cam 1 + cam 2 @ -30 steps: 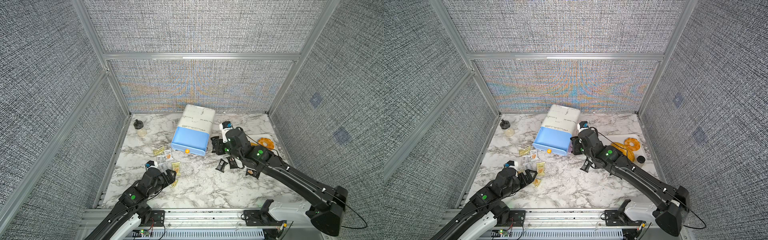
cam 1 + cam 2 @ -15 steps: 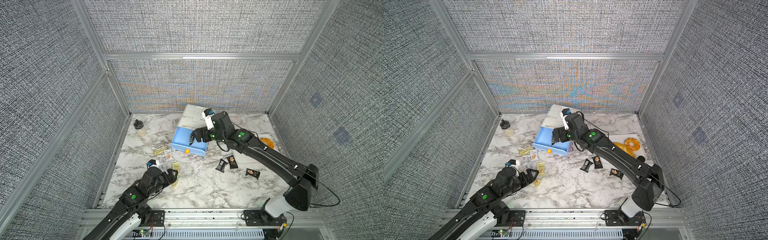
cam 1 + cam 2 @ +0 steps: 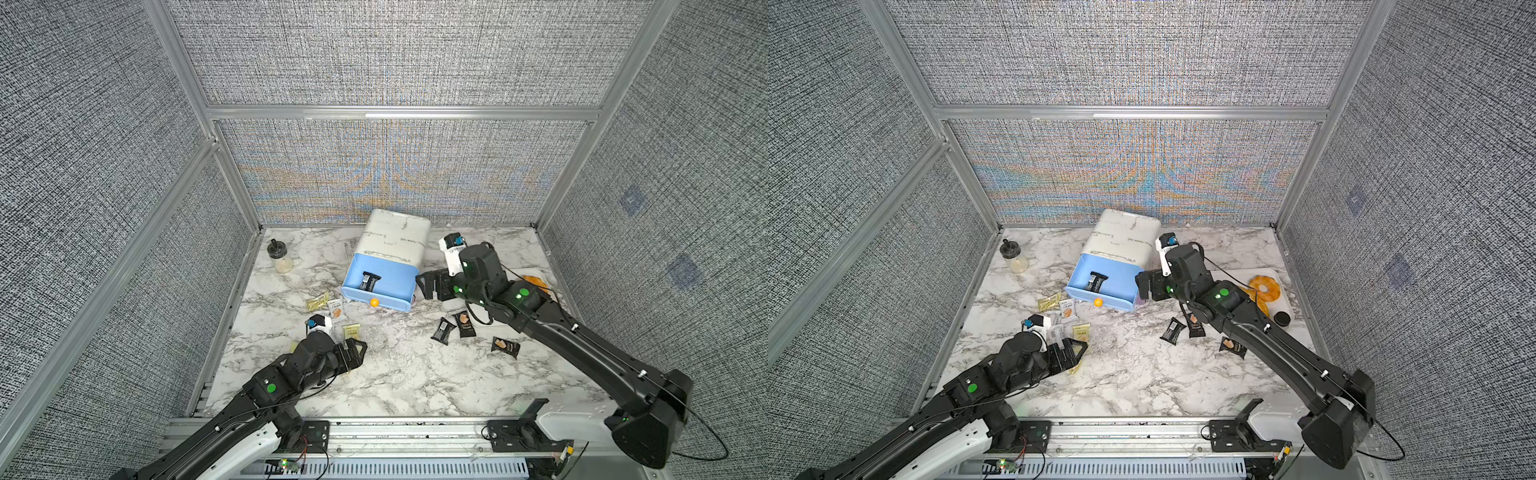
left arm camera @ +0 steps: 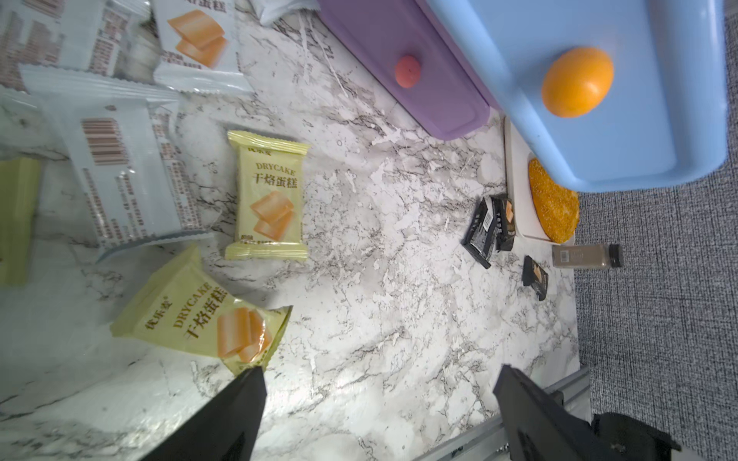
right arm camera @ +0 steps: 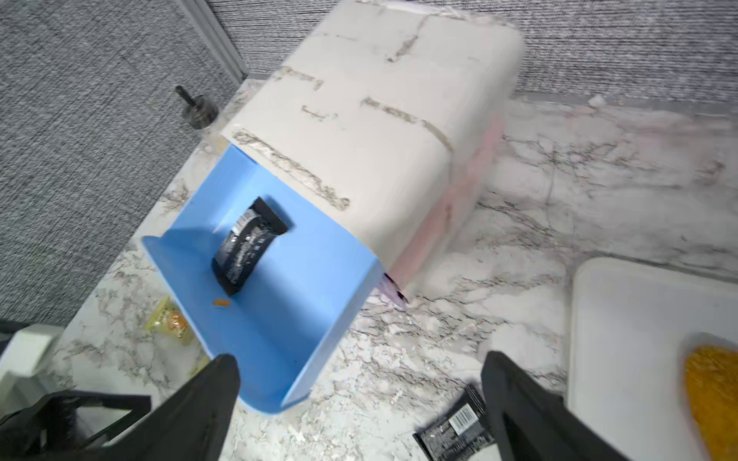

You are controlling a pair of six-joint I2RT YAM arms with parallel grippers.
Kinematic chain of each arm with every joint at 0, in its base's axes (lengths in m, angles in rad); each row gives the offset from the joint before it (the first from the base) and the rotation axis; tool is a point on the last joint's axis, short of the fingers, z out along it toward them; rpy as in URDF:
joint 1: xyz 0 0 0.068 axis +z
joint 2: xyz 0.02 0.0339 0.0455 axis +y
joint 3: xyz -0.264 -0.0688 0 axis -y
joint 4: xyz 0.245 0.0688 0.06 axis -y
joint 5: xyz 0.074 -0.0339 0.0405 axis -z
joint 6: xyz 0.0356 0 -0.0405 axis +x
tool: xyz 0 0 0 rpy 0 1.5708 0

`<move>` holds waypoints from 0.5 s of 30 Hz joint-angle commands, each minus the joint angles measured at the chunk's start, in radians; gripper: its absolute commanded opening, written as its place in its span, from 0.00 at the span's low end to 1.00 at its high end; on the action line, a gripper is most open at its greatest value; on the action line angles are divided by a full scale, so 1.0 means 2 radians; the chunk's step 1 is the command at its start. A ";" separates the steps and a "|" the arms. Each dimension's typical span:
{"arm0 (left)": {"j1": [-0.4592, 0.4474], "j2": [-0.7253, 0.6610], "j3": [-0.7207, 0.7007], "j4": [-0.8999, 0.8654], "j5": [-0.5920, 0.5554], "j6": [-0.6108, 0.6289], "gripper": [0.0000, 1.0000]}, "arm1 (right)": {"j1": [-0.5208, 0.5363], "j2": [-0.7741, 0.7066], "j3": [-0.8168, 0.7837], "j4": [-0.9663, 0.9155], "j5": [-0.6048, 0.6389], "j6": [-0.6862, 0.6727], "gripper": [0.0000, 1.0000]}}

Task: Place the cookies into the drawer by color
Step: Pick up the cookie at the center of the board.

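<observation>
My right pincer (image 3: pixel 427 286) stands wide open and empty, just beside the right wall of the pulled-out blue drawer (image 3: pixel 395 279). One black packet (image 3: pixel 369 281) lies slanted inside that drawer, its far end close under the lip of the white cabinet (image 3: pixel 395 237). Three more black packets (image 3: pixel 444 330) lie on the tabletop (image 3: pixel 399 374) near that arm. One of them is just at the edge of the white tray (image 5: pixel 639 319) that carries the bread loaf (image 4: pixel 553 203).

My left pincer (image 4: pixel 379 371) is open too and holds nothing. It is well above a crumpled yellow-green packet (image 4: pixel 199 315), not down at it yet. A second yellow-green one and several white packets (image 4: pixel 127 179) sit just beyond, some overlapping.

What worries me:
- **Knocking the cabinet:** it looks light, and a careless swing of the right pincer toward the black packets could knock the drawer or shove the whole cabinet.
- **Bad pinch:** the packets are flat and slick, so a pinch may slip or scoop up a neighbour of the wrong colour.
- **No open place for the other colours:** the purple drawer (image 4: pixel 403 76) below is shut and the blue one overhangs it.
- **Jamming:** the slanted packet could catch when the drawer closes.
</observation>
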 commanded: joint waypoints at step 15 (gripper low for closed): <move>-0.221 0.312 0.193 0.029 -0.163 0.035 0.99 | -0.080 -0.167 -0.214 0.025 0.097 0.072 0.99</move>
